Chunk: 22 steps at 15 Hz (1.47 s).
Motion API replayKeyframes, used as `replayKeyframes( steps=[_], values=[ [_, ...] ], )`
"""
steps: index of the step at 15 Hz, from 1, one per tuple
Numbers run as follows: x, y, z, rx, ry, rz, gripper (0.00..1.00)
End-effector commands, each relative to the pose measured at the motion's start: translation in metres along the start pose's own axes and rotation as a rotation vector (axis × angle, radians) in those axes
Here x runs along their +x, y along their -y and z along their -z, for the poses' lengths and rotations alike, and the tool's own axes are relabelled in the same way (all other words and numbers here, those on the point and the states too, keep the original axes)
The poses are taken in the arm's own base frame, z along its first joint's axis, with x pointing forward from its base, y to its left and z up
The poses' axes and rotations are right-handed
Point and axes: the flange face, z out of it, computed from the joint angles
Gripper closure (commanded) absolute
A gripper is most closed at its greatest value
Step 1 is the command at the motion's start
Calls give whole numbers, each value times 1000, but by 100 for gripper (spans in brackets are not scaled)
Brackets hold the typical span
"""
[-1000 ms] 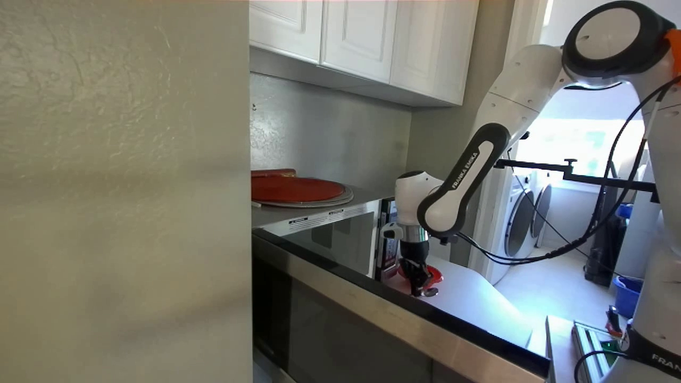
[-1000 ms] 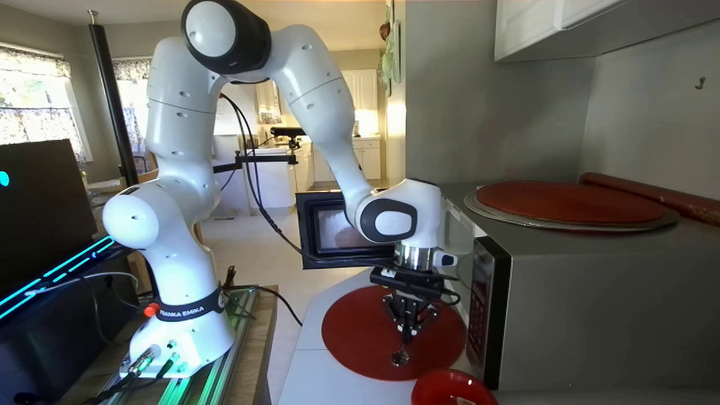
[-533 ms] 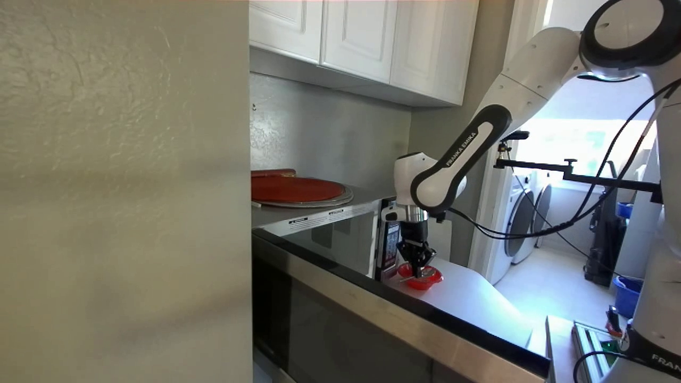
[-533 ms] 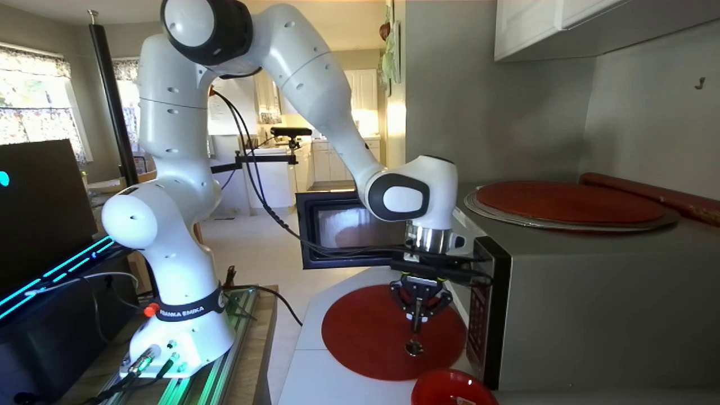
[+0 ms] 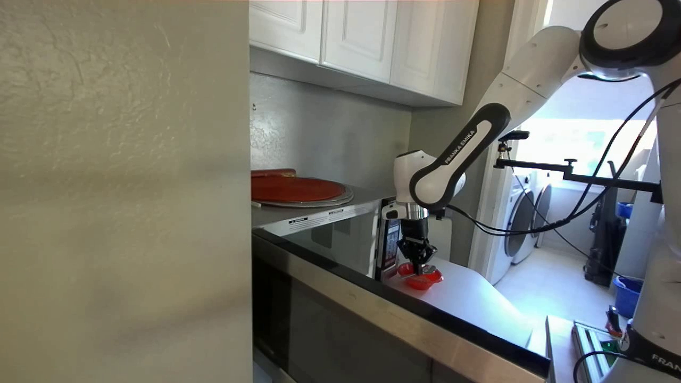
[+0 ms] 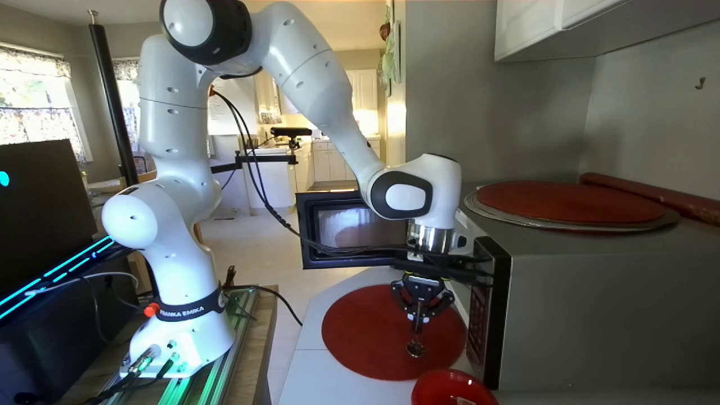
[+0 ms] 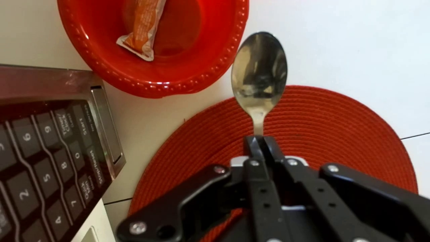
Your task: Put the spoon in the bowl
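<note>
I have the gripper (image 7: 258, 138) clamped on the spoon (image 7: 259, 70) over the mat (image 7: 336, 134), near but not above the bowl (image 7: 208, 43), so I judge this the carry, and next I must shift across, lower and let go.

Microwave (image 7: 47, 164) beside bowl (image 7: 183, 37), seemingly room above

The arm (image 6: 315, 84) was white and rounded, with black-rimmed joints (image 6: 190, 22), FRANKA EMIKA lettering (image 5: 459, 147) and an orange knob (image 6: 151, 309) at the base (image 6: 174, 343). Black cables (image 5: 524, 233) hung from it. Below a silver collar (image 6: 429, 236), the pincer (image 7: 258, 138) was black, dotted with shiny screws (image 7: 333, 168).
</note>
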Motion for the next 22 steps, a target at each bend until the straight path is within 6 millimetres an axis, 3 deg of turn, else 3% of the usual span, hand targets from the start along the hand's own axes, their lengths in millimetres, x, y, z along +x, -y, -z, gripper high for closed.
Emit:
replayKeyframes(
  steps=[1,15,22],
  values=[
    [0,0,0,1,0,0,98],
    [-37,-31,-14,21,-97,24,98],
    [-47,-27,-11,-4,-62,-44,98]
  ],
)
